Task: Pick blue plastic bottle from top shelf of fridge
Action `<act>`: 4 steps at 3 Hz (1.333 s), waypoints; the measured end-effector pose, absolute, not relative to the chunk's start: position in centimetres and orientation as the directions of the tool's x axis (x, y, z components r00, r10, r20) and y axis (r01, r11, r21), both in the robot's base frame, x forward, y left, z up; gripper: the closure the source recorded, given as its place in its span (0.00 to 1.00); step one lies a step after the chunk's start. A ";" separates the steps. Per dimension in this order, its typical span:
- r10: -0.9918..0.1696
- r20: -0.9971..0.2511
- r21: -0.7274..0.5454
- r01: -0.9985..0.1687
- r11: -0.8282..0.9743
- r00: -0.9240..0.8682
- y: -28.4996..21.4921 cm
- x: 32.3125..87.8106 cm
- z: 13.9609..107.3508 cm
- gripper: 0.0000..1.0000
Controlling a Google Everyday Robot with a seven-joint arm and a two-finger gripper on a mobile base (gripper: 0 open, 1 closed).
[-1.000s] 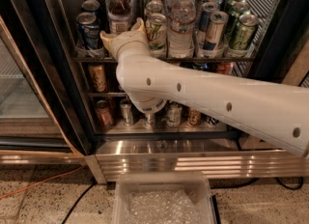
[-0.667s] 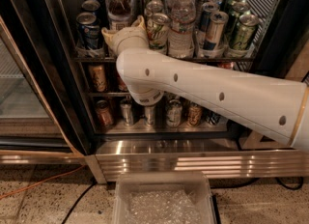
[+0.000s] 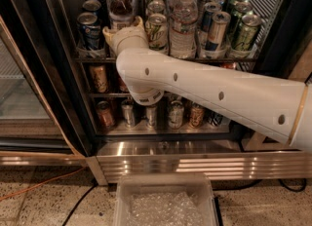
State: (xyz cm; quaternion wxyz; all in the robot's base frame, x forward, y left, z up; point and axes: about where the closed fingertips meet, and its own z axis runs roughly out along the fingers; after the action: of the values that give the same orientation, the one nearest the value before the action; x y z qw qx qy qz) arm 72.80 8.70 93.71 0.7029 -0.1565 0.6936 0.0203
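Observation:
The blue plastic bottle (image 3: 120,7) stands near the front of the second lane from the left on the top shelf (image 3: 195,58) of the fridge (image 3: 58,69). It has a white cap, dark liquid and a pale label. My gripper (image 3: 123,30) is at the end of the white arm (image 3: 204,91), which reaches in from the right. It sits right at the bottle's lower half, and its cream wrist hides the bottle's base. I cannot see whether it touches the bottle.
Dark blue cans (image 3: 89,29) stand left of the bottle, and clear water bottles (image 3: 183,23) and green cans (image 3: 243,31) to its right. Two lower racks hold short cans (image 3: 175,114). A glass door (image 3: 19,88) stands at the left. A clear bin (image 3: 165,203) sits on the floor below the steel base (image 3: 195,164).
The arm has pushed a little further into the fridge, bringing the wrist closer to the bottle. The bottle has not moved.

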 end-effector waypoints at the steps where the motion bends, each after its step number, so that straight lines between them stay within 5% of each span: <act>1: -0.188 -0.981 -0.192 -0.246 0.950 0.037 8.7 72.8 93.7 0.70; 2: -0.188 -0.981 -0.192 -0.246 0.950 0.037 8.7 72.8 93.7 0.94; 4: -0.188 -0.981 -0.192 -0.247 0.950 0.037 8.8 72.8 93.8 1.00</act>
State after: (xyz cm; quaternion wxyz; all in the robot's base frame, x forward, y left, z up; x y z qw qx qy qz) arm 72.79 8.75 93.76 0.7029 -0.1571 0.6934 0.0210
